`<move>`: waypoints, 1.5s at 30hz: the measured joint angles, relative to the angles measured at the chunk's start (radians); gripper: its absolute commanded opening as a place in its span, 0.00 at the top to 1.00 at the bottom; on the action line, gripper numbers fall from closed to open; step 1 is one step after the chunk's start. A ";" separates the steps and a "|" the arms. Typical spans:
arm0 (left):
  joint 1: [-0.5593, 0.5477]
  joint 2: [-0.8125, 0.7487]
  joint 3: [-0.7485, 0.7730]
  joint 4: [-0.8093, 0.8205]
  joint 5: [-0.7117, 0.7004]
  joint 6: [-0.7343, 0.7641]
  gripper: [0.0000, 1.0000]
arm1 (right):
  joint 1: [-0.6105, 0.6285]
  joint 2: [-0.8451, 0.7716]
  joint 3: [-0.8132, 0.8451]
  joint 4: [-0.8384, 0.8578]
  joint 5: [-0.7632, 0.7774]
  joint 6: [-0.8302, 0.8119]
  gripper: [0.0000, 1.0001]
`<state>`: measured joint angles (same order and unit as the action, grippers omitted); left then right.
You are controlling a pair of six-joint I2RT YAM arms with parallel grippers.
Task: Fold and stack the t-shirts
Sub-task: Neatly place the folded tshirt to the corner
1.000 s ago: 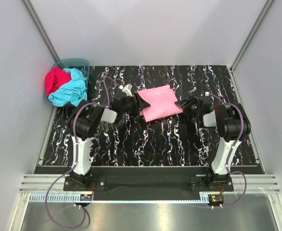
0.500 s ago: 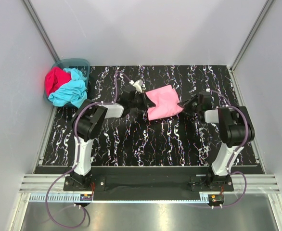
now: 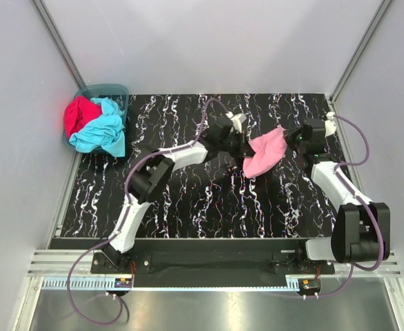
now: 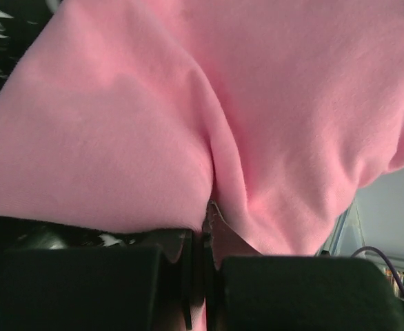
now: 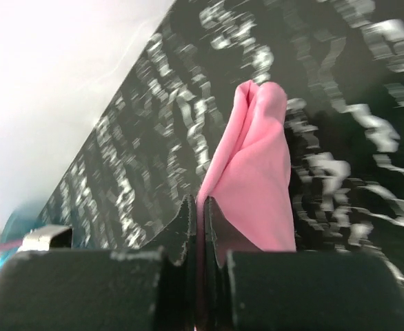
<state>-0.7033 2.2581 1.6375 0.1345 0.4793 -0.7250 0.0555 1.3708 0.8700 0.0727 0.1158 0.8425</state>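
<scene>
The light pink t-shirt [image 3: 265, 152] hangs bunched between both grippers at the right of the table, lifted off the mat. My left gripper [image 3: 247, 147] is shut on its left edge; pink cloth [image 4: 209, 110] fills the left wrist view above the closed jaws. At the shirt's upper right edge my right gripper [image 3: 288, 136] is shut on it, a pink fold [image 5: 257, 172] rising from its pinched fingertips. The turquoise t-shirt [image 3: 102, 131] and the crimson red t-shirt [image 3: 78, 114] lie crumpled together at the far left.
A teal plastic basket [image 3: 104, 90] stands at the back left corner with the crumpled shirts in it. The black marbled mat [image 3: 209, 200] covers the table. Grey walls close in on the left, right and back.
Both grippers shut on the pink t-shirt's edges and carried it right and up off the mat. It went from a flat folded rectangle to a hanging bunch. Both arms stretched out farther.
</scene>
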 measured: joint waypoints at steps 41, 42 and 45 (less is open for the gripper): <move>-0.127 -0.090 -0.187 -0.024 0.004 -0.004 0.01 | -0.266 -0.114 -0.080 -0.343 0.092 0.040 0.32; -0.116 -0.113 -0.216 -0.019 0.003 -0.004 0.01 | -0.266 -0.100 -0.071 -0.350 0.096 0.040 0.32; -0.069 -0.173 -0.294 0.012 0.004 -0.008 0.01 | -0.266 -0.093 -0.067 -0.365 0.092 0.041 0.32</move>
<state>-0.7719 2.0853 1.3434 0.1467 0.4831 -0.7326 -0.2104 1.2774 0.8032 -0.2928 0.2081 0.8833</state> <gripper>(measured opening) 0.985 0.680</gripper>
